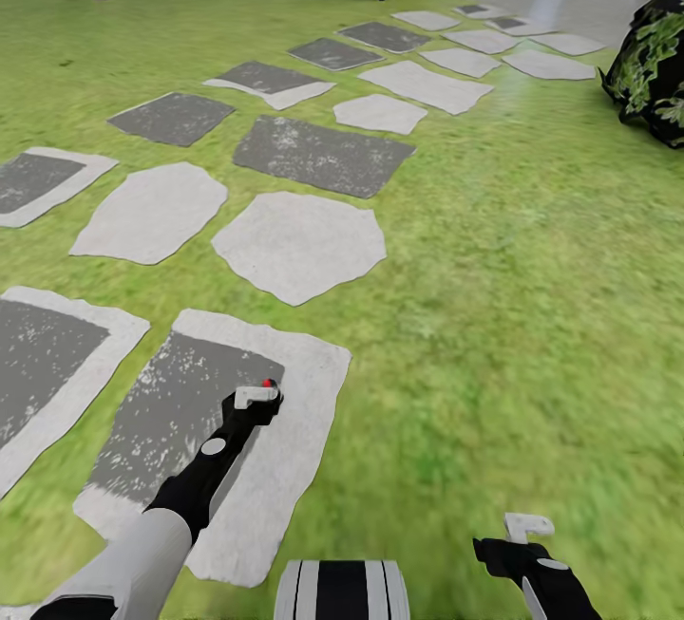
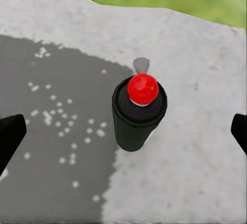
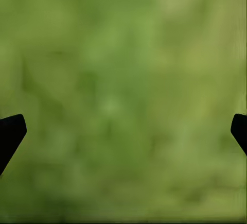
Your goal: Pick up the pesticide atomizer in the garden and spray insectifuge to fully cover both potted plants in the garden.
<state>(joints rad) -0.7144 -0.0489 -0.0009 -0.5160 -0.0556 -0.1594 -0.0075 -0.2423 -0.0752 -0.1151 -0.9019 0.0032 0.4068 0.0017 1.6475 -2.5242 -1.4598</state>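
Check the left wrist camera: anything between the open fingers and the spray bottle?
Nothing: only bare stepping stone lies between the left gripper and the spray bottle.

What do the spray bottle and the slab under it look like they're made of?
Spray bottle: probably plastic, smooth dark body with a glossy red cap, though a render leaves it open. Slab: looks like stone or concrete, matte and grainy, pale grey with a darker speckled patch.

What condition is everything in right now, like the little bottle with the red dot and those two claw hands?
Small dark spray bottle with red dot: upright on a stepping stone, not gripped.
Left black gripper: open, fingers wide on either side of the bottle, apart from it.
Right black gripper: open, empty, over green grass.
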